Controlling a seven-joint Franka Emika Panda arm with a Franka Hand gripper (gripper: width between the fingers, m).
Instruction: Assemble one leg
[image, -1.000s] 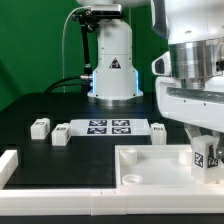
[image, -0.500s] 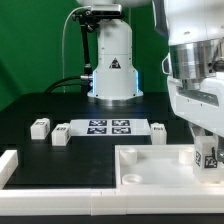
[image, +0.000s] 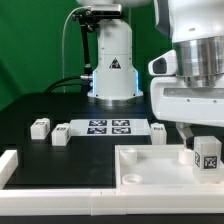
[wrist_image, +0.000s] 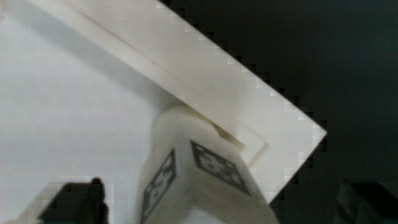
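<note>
A leg (image: 205, 156), a small white block with a tag, stands upright on the near corner of the large white tray-like piece (image: 150, 168) at the exterior view's right. My gripper (image: 205, 140) hangs just above it, open. In the wrist view the leg (wrist_image: 199, 165) sits between the two dark fingers (wrist_image: 75, 202) of my gripper (wrist_image: 217, 205), with a gap on either side. It rests at the corner of the tray-like piece (wrist_image: 71, 100). Three more legs lie on the black table: two (image: 40, 127) (image: 61, 134) left of the marker board, one (image: 160, 131) right of it.
The marker board (image: 108, 127) lies flat mid-table. The arm's base (image: 112, 65) stands behind it. A white raised piece (image: 8, 165) sits at the near left edge. A green backdrop closes the back.
My gripper has opened over the leg. The leg has turned a little, still upright on the tray corner, and stays in place.
</note>
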